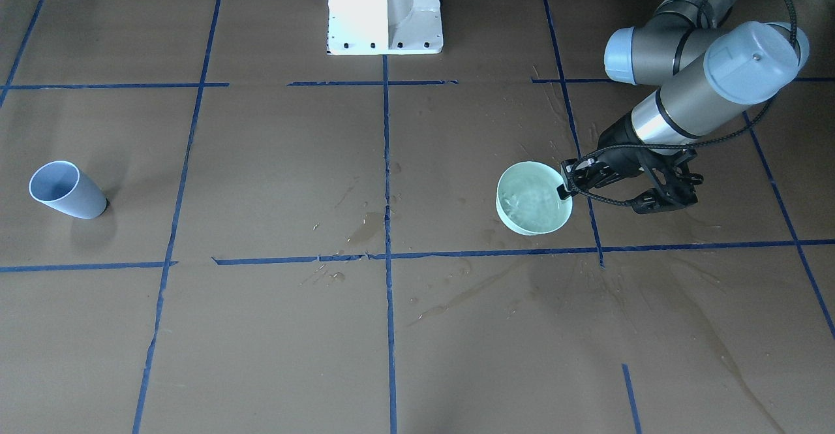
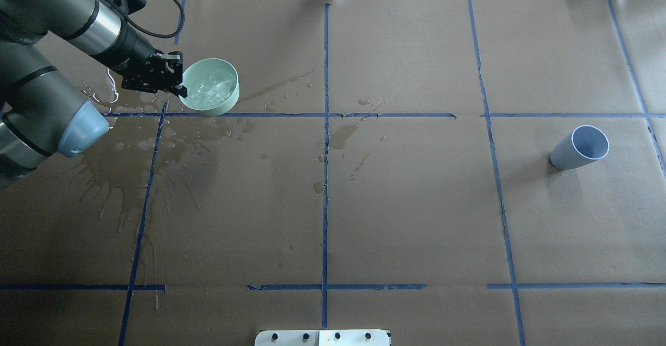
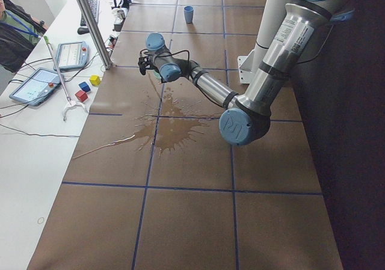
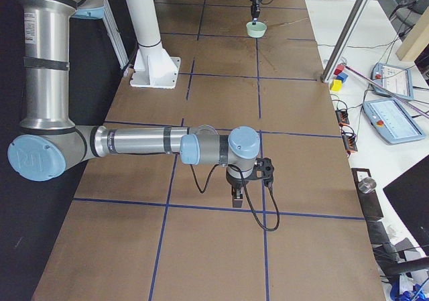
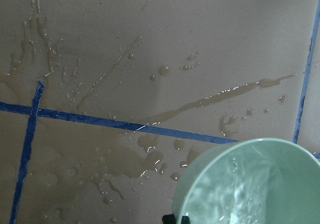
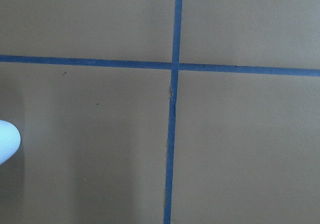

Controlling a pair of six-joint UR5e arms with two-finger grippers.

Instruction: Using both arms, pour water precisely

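Left gripper [image 1: 565, 190] clamps the bowl [image 1: 535, 230] by its near rim. Water [image 1: 531, 199] ripples right beside the fingertips. Looks heavy, sloshy and slick, so grip the rim firmly and level. Cup [image 1: 65, 190] stands far across. Right gripper [image 4: 237, 196]: empty; can't tell if it's open.

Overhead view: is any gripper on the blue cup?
No, the blue cup stands alone; the left gripper holds the green bowl.
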